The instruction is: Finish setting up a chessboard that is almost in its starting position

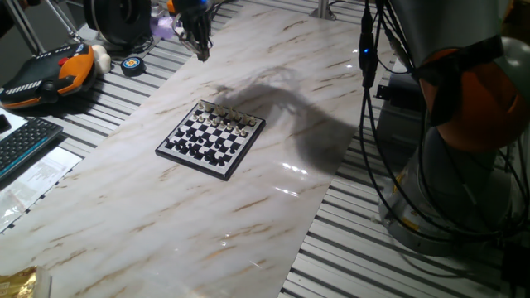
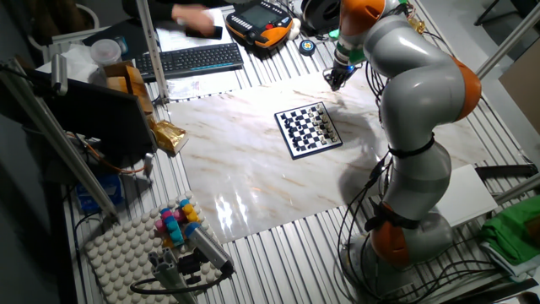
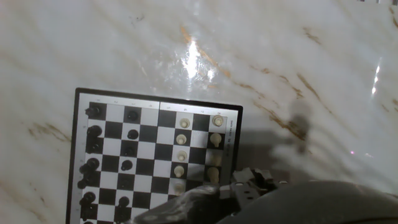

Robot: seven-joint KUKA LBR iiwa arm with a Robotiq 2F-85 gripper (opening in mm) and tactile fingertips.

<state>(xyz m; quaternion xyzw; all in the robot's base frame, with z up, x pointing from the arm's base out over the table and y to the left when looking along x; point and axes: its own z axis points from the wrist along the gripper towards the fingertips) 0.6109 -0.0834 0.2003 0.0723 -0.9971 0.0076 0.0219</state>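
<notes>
While the chessboard (image 1: 211, 140) lies mid-table on the marble sheet (image 1: 124, 215) with pale and dark pieces mostly ranked along opposite edges, the gripper (image 1: 201, 51) hangs above and apart from it, jaw state indiscernible, holding no visible piece; correction apparently remains undone.

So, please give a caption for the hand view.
Looking down at the chessboard on the marble table, dark pieces left, pale right.
</notes>
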